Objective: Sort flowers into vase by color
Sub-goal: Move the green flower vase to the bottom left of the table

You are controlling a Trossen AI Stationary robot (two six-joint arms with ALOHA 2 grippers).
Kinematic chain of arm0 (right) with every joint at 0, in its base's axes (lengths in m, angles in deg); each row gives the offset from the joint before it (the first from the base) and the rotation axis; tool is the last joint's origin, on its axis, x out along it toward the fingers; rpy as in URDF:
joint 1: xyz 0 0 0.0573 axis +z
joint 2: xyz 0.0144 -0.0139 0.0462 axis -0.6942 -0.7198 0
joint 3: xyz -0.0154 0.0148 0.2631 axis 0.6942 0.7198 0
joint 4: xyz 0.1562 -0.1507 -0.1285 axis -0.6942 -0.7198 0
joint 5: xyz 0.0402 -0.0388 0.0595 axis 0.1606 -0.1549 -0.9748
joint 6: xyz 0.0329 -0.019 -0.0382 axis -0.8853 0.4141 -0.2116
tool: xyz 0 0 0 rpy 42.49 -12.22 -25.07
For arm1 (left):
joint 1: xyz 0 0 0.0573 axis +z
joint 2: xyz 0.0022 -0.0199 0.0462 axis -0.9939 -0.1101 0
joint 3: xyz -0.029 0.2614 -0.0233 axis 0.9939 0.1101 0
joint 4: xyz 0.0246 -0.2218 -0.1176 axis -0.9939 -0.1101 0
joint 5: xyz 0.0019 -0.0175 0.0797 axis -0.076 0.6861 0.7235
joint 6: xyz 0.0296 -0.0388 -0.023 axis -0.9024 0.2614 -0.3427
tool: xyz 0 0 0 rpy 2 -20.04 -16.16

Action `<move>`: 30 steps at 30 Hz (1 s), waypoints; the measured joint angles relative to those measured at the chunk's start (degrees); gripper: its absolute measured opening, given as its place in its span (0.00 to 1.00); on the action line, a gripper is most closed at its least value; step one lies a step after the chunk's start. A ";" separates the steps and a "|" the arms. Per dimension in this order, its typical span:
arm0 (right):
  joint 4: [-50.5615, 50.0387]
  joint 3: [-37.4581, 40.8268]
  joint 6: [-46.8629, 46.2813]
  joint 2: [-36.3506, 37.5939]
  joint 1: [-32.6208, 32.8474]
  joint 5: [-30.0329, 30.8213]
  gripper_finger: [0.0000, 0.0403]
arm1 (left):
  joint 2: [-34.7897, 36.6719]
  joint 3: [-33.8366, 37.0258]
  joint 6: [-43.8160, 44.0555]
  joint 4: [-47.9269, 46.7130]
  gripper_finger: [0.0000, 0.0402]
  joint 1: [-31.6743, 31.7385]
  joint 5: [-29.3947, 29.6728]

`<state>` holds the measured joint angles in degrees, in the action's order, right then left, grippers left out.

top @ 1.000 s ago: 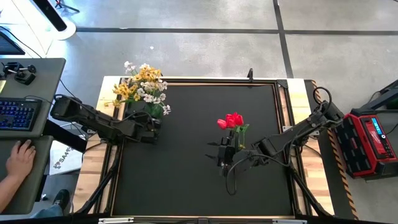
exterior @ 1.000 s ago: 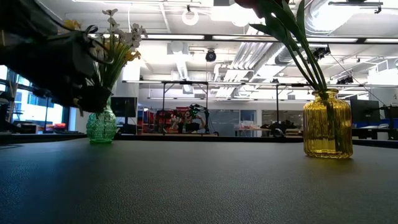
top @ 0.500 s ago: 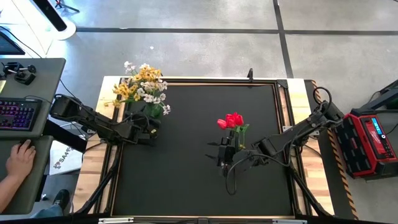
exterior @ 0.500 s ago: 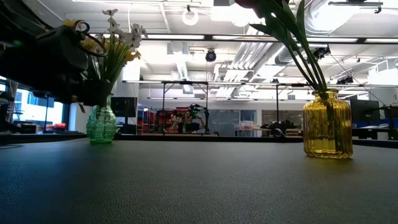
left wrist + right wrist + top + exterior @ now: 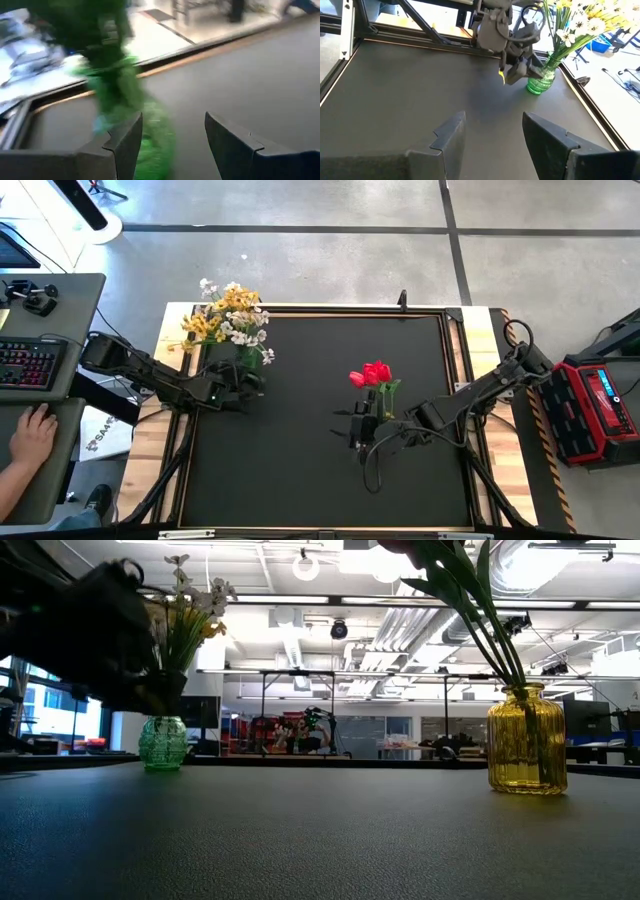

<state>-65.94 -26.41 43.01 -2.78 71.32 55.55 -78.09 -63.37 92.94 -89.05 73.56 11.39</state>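
Left fingers [image 5: 170,145] open, holding nothing, right beside the green vase [image 5: 247,360] near the bench's [image 5: 300,470] far left corner. Yellow flowers [image 5: 215,315] and white flowers [image 5: 243,333] stand together in that vase, stems down so they stay up. Right fingers [image 5: 492,135] open too, empty, high over the bench's middle, just beside the yellow vase [image 5: 527,740]. Red tulips [image 5: 374,373] stand in that one. No flowers left lying on the bench, so sorting looks done, though yellow and white share one vase.
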 joint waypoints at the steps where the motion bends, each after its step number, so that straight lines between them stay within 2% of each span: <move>1: 0.00 0.00 0.02 0.00 0.00 -0.10 0.45 | 0.00 -0.01 -3.93 2.21 0.50 -0.18 -0.96; 4: 0.02 0.00 -0.05 0.00 0.00 -0.38 0.45 | 0.00 -0.06 -7.93 3.79 0.50 0.06 -0.11; 9: 0.01 0.00 -0.42 0.00 0.04 -0.73 0.45 | 0.00 2.44 -5.33 3.89 0.50 0.24 -0.42; 14: 0.03 0.00 -0.73 0.00 0.04 -0.73 0.45 | 1.08 9.00 2.21 8.86 0.50 -4.82 2.08; 19: 1.14 0.00 -0.43 0.00 0.04 -0.73 0.45 | 3.60 14.31 1.39 17.90 0.50 -10.14 4.78; 22: 1.85 0.00 0.05 0.00 0.04 -0.91 0.45 | 5.18 15.38 -4.01 22.14 0.50 -12.40 4.93; 30: 2.93 0.00 1.07 0.00 0.02 -2.63 0.45 | 9.05 15.56 -30.36 31.57 0.41 -15.18 2.24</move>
<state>-63.01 -26.41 44.09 -2.78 71.34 52.91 -69.04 -47.80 62.58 -57.48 58.38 13.63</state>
